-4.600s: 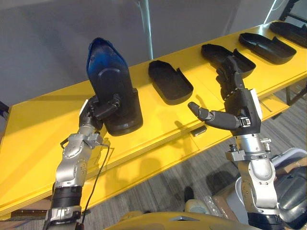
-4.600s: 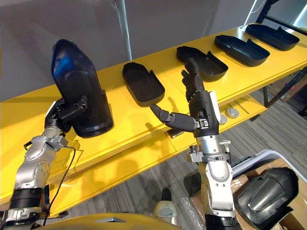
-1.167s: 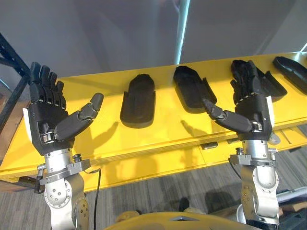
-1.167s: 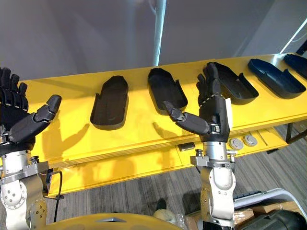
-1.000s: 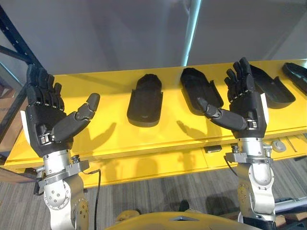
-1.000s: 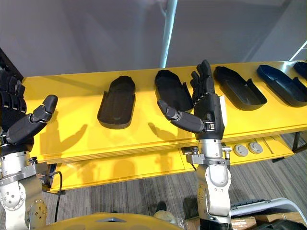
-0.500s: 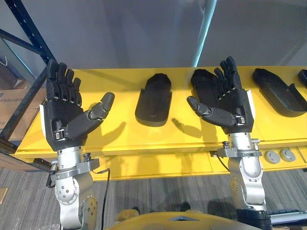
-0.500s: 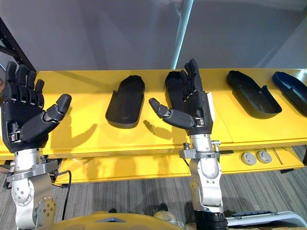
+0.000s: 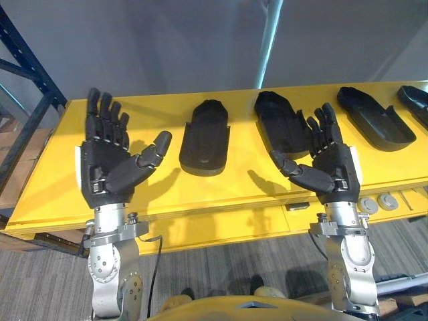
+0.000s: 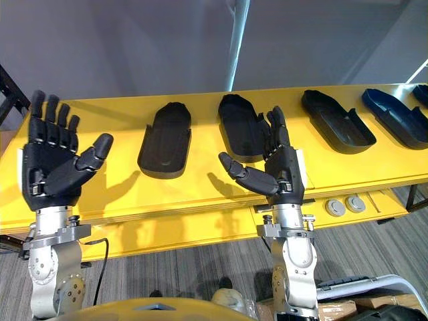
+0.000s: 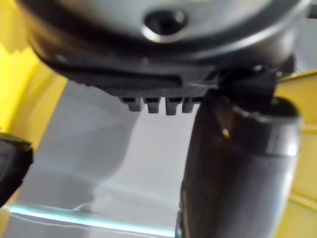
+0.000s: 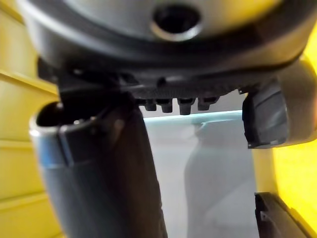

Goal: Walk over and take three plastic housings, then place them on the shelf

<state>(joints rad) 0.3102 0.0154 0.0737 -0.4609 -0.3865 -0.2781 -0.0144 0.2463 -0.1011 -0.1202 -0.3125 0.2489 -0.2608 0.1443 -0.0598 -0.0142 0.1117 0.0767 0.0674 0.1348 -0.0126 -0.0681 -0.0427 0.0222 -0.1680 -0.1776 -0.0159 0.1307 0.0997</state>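
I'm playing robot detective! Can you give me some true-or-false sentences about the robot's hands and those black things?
1. The left hand is open and holds nothing. True.
2. The black housings lie on the yellow shelf. True.
3. The right hand grips a housing. False: it is open and empty.
4. The housings are stacked in one pile. False: they lie side by side in a row, apart.

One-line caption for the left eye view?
Left hand and right hand hover open before black housings on yellow shelf.

Black plastic housings (image 9: 206, 136), yellow shelf (image 9: 60, 170), grey wall (image 9: 167, 47), dark hands.
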